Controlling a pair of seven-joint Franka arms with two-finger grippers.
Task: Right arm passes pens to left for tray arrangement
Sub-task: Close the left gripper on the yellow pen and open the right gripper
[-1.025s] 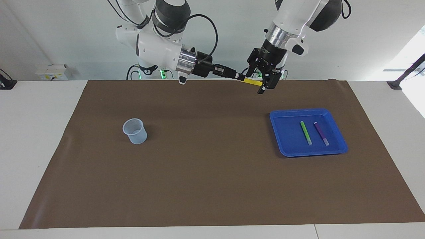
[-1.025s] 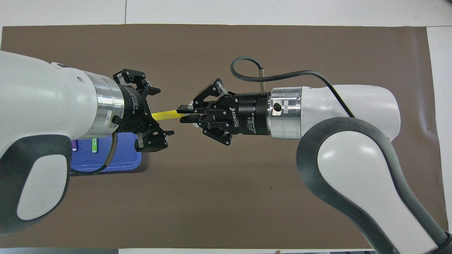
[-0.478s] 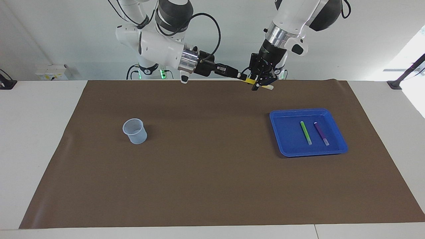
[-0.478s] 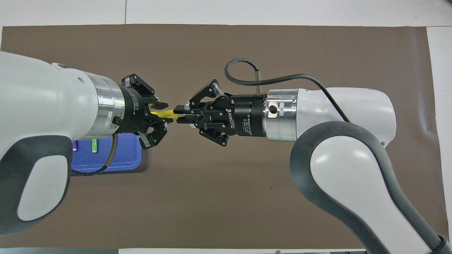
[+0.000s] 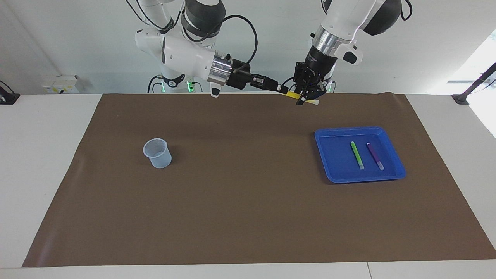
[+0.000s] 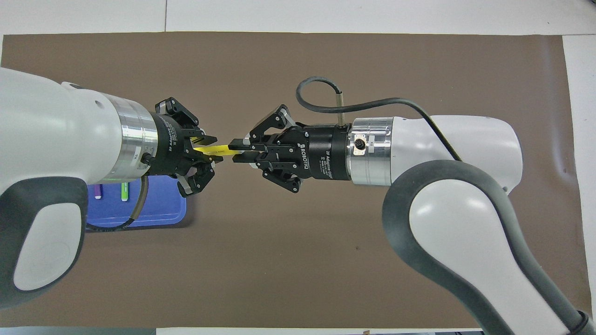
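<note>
Above the brown mat's edge nearest the robots, the slim yellow marker pen (image 6: 218, 150) is clamped by the closed right gripper (image 6: 237, 150) alone while the left gripper (image 6: 210, 149) is still closing around it, so that support is never lost during transfer toward the shallow square blue plastic tray (image 5: 329, 170).

Both arms raised mid-air, left wrist steeply down, right wrist nearer level, right gripper (image 6: 237, 152) and left gripper (image 6: 215, 151) tip to tip. Right jaws closed, left jaws still partly open, outer links splayed.
</note>
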